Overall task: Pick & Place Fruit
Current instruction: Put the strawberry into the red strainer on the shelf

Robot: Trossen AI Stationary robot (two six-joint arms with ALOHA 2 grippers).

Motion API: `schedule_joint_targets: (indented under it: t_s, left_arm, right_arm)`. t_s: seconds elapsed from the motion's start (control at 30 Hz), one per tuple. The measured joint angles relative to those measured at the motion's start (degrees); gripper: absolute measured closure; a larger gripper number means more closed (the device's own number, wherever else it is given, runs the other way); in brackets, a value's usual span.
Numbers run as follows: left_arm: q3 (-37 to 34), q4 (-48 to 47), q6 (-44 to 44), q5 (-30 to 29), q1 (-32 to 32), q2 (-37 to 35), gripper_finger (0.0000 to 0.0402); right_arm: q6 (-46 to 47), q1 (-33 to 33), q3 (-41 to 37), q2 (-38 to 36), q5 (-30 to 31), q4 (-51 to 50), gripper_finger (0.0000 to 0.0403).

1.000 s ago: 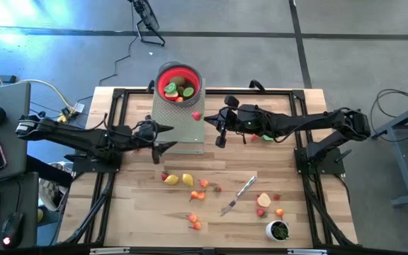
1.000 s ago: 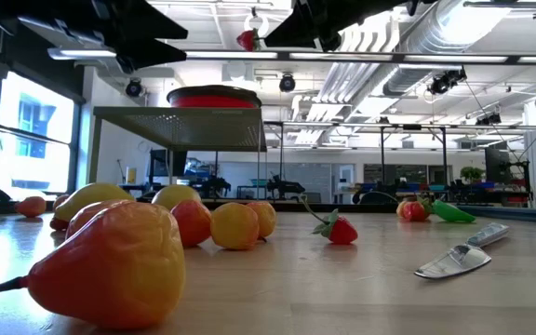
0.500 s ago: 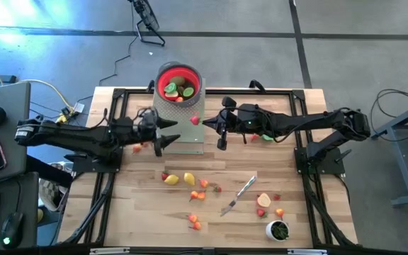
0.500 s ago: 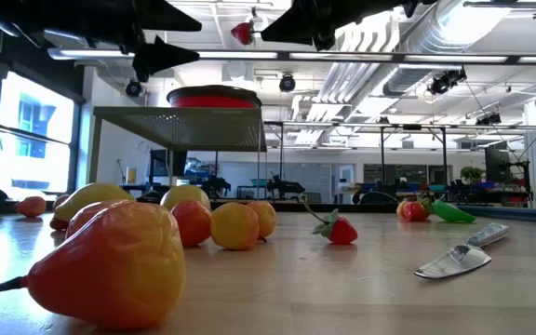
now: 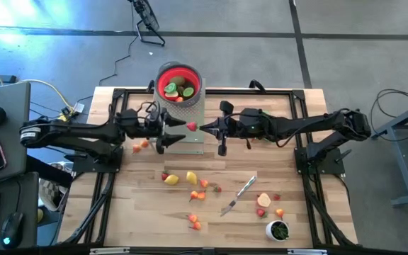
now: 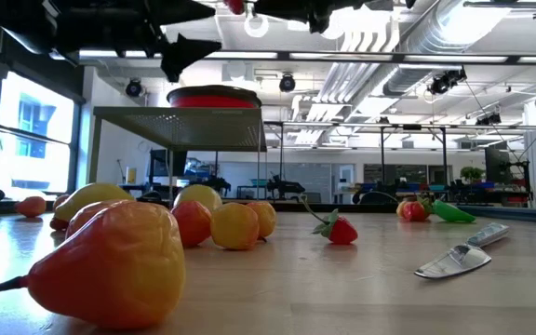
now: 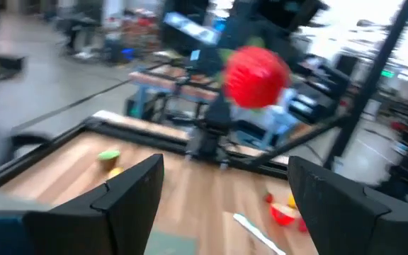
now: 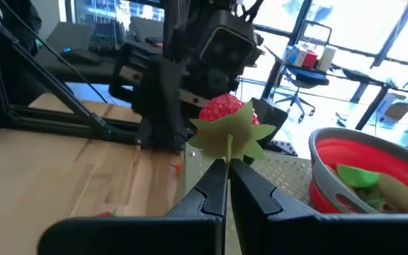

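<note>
Right end effector (image 8: pixel 227 170) is pinched on the thin green stem of a small red toy strawberry (image 8: pixel 227 112), holding it in the air over the perforated grey metal stand (image 5: pixel 183 131), beside the red collapsible bowl (image 5: pixel 179 79). Left end effector (image 5: pixel 172 127) faces it with fingers spread wide, strawberry just ahead of the gap. My read: a handover.

To do it well I'd bring the left in until the berry's body sits between both fingers, close on the body rather than the leaves, and only then let the right go. The stem grip is thin, so the berry could swing; go slow.

Left wrist view shows the berry above its fingers (image 7: pixel 129 188) and right of centre. Right wrist view alone shows the stem pinch. High view gives the layout: remaining small toy fruit pieces (image 5: pixel 188 180) lie on the wooden table (image 5: pixel 147 219), near the silver knife (image 5: pixel 239 194).
</note>
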Motion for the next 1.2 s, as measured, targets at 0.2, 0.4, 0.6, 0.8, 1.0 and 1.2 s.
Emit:
schedule_joint_targets:
  t_s: [0.2, 0.4, 0.6, 0.8, 1.0, 1.2]
  left_arm:
    - [0.0, 5.9, 3.1, 3.1, 0.0, 3.2, 0.0108]
    - [0.0, 10.6, 3.3, 3.9, 0.0, 5.2, 0.0108]
    - [0.0, 11.9, 3.3, 2.0, 0.0, 6.9, 0.0108]
    - [0.0, 12.1, 3.1, 1.7, 0.0, 6.9, 0.0108]
    - [0.0, 12.3, 3.3, 2.0, 0.0, 6.9, 0.0108]
    - [0.0, 12.3, 3.3, 2.0, 0.0, 6.9, 0.0108]
  right_arm:
    - [1.6, 0.0, 0.0, 0.0, 0.0, 0.2, 0.0399]
    - [1.8, 0.1, 0.0, 0.9, 0.0, 1.1, 0.0399]
    - [1.7, 0.6, 0.0, 3.9, 0.6, 6.7, 0.0399]
    - [2.0, 0.6, 0.1, 5.3, 0.4, 7.7, 0.0399]
    - [2.1, 0.6, 0.0, 6.4, 1.1, 8.7, 0.0399]
    - [2.0, 0.5, 0.0, 8.0, 2.8, 9.6, 0.0399]
